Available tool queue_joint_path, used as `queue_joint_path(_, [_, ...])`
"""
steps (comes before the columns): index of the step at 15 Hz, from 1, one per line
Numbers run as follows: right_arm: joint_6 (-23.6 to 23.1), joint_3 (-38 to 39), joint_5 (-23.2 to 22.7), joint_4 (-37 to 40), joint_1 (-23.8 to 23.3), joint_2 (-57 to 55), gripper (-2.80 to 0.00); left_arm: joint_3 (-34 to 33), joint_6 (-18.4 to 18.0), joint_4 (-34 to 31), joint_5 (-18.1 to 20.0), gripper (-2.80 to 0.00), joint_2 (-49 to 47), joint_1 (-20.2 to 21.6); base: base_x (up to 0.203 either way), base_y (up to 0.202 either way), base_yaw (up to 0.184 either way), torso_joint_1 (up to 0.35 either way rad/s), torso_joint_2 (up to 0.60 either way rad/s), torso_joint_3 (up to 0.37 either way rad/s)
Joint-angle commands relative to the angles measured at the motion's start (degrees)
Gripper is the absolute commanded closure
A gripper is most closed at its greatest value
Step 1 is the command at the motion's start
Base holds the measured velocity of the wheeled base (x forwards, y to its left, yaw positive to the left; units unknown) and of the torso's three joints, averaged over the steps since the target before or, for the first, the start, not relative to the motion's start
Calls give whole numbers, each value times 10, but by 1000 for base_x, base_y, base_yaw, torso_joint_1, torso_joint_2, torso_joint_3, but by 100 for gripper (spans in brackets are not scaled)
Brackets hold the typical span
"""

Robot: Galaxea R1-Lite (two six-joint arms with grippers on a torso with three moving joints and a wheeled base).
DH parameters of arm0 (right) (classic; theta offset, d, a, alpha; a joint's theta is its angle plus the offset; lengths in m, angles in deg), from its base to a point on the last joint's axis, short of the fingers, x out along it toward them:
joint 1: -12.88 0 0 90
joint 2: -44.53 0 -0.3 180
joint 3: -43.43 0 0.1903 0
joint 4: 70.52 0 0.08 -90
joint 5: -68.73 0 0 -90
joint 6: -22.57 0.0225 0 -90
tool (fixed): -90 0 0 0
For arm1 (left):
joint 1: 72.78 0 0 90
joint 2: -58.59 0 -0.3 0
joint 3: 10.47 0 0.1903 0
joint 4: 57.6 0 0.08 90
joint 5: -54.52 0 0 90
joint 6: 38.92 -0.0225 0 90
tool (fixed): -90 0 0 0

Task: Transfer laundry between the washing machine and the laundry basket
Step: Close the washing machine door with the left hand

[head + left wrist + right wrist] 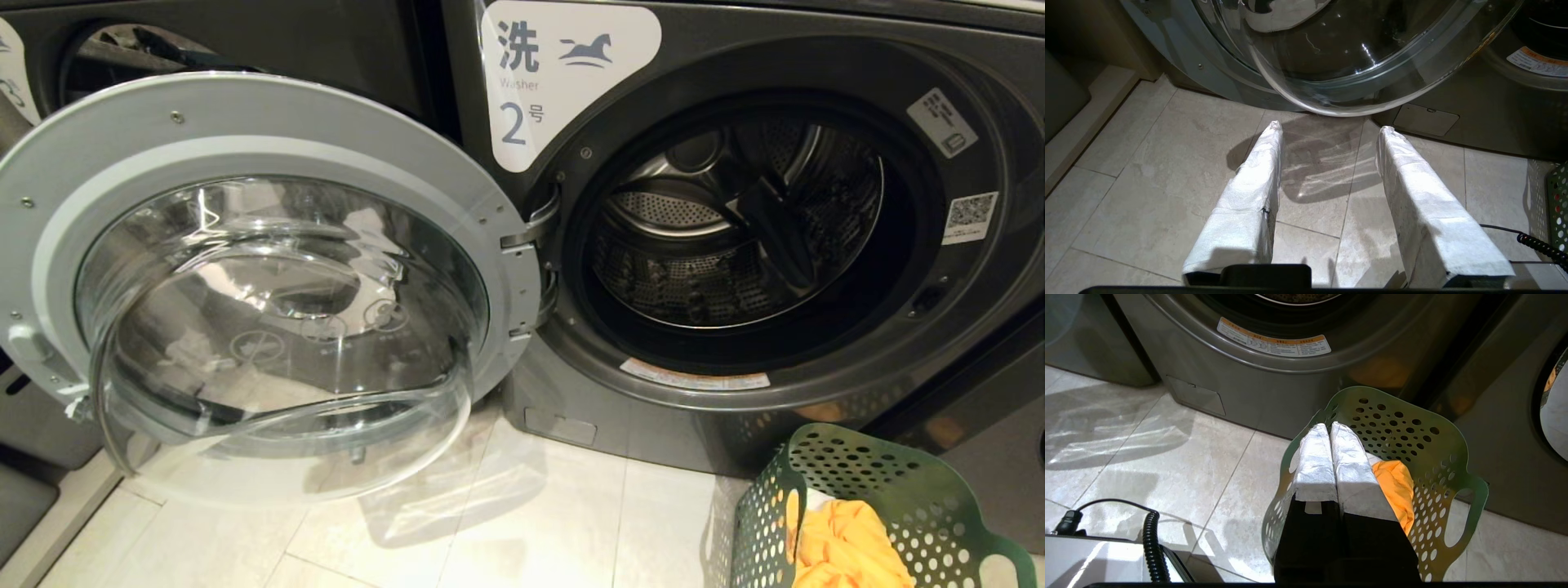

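The washing machine (735, 220), labelled 2, stands with its round door (269, 286) swung wide to the left. Its steel drum shows no cloth. On the floor at the lower right stands the green laundry basket (882, 490), with an orange-yellow garment (849, 539) inside. My right gripper (1329, 426) hangs shut and empty over the basket (1412, 424), beside the orange cloth (1396, 486). Above the tiles, just in front of the door's glass bowl (1351, 61), my left gripper (1331, 128) is open with nothing between its white-wrapped fingers. Neither arm shows in the head view.
The open door juts out over the tiled floor (490, 523) at about gripper height. More dark grey machines stand to the left (245, 41) and right (1515, 416). A coiled black cable (1152, 547) lies by my base. A raised kerb (1086, 122) runs along the left.
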State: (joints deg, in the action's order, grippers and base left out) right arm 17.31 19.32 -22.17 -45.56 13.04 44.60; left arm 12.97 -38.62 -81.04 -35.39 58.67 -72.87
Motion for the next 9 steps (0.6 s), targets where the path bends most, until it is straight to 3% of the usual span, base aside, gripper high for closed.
queue_joint_path(1, [0, 0, 0, 0, 0, -1, 0, -1, 0, 0, 0, 0, -1, 0, 0, 0, 0, 1, 7, 207])
queue_joint_path(9, [-4, 3, 2, -2, 0, -1, 0, 0, 0, 1, 0, 0, -1, 0, 0, 0, 0, 5, 4, 204])
